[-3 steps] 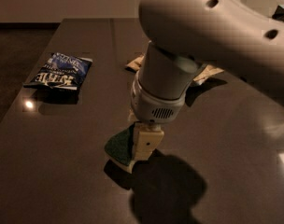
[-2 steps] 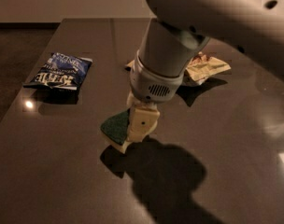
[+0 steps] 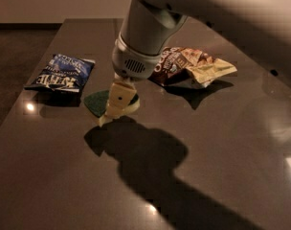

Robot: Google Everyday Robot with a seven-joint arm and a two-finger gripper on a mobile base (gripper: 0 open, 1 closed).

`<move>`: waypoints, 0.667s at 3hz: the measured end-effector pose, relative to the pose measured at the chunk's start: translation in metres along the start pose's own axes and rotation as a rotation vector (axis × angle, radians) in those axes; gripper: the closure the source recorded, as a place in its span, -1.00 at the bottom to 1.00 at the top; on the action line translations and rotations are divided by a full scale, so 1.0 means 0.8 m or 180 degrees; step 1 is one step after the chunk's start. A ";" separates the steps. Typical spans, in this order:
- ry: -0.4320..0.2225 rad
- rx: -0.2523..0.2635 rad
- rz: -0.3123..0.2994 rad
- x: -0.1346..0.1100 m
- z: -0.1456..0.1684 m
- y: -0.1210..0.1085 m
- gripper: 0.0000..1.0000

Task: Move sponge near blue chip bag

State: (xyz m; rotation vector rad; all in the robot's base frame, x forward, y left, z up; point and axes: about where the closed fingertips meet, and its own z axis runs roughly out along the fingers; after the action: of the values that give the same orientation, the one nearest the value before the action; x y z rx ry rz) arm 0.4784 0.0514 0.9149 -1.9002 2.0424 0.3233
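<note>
The sponge (image 3: 96, 101), dark green on top with a pale yellow edge, is held in my gripper (image 3: 117, 104) a little above the dark table, with its shadow just below it. The cream fingers (image 3: 120, 98) are closed on its right side. The blue chip bag (image 3: 61, 72) lies flat at the left of the table, a short way left of and behind the sponge, not touching it. My large white arm comes down from the upper right and hides part of the table behind it.
A brown and cream chip bag (image 3: 193, 66) lies crumpled to the right of the gripper, behind the arm. The dark glossy table (image 3: 222, 143) ends at its left edge just beyond the blue bag. The arm's shadow covers the front middle.
The arm has carried the sponge back and to the left, closer to the blue chip bag. The brown and cream bag is now uncovered by the arm.
</note>
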 end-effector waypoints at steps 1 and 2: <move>-0.0046 0.0159 0.0096 -0.021 0.013 -0.018 1.00; -0.0080 0.0342 0.0082 -0.041 0.034 -0.029 1.00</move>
State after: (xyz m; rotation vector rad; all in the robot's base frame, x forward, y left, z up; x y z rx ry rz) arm 0.5054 0.0904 0.9042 -1.7991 2.0269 0.2375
